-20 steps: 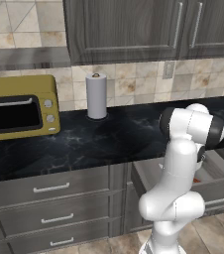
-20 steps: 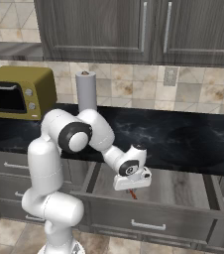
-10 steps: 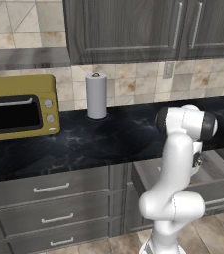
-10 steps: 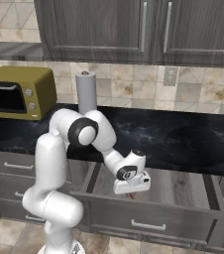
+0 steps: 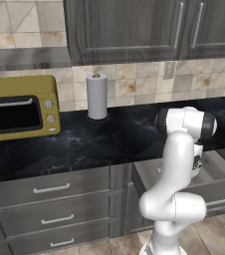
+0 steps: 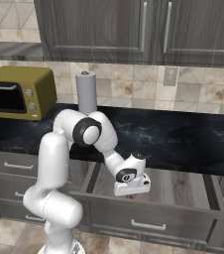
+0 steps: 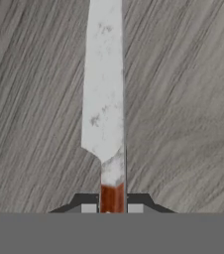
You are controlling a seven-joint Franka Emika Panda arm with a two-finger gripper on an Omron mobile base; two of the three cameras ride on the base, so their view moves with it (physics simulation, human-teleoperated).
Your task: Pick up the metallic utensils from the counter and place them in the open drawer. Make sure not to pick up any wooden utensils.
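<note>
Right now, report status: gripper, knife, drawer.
Gripper shut on knife, low over the open drawer. Blade points away from the hand, above the drawer's wood-grain floor. Nothing in the way in the hand view.

The left base view looks from behind the arm, on its left side, forward and down at the black counter (image 5: 84,144). It stands back far enough to take in the yellow microwave (image 5: 20,107) and the paper towel roll (image 5: 96,96). The right base view looks at the same counter, microwave and roll from the arm's other side, and sees more of the open drawer (image 6: 178,191). The hand view is very close, looking straight at the drawer's grey wood floor (image 7: 183,99).
</note>
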